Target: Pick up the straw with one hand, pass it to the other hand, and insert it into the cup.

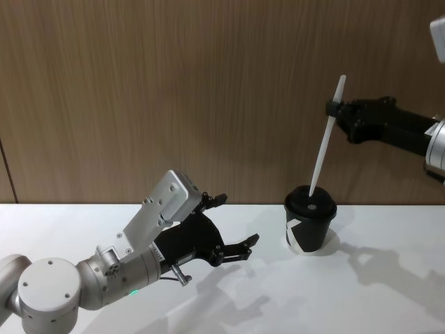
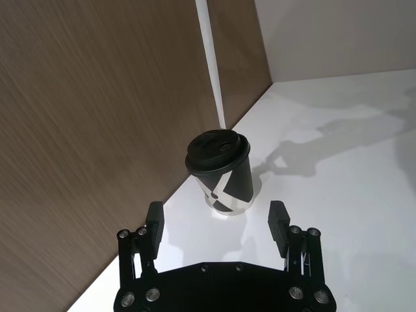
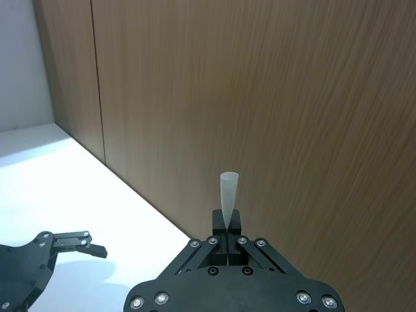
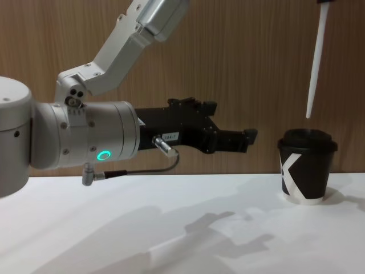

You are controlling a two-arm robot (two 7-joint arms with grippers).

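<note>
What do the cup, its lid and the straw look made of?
The cup looks like matte black paper: printed white mark, pale rolled base rim. Its lid looks like moulded black plastic, with a faint sheen and raised rim. The straw is matte white, thin-walled; paper or plastic, hard to tell.

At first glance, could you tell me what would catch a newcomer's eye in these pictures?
Probably the straw, pinched near its top by the right gripper and hanging tilted, its lower tip just above the lid of the cup on the white table. Next, the left gripper, open and empty, hovers above the table to the left of the cup.
</note>
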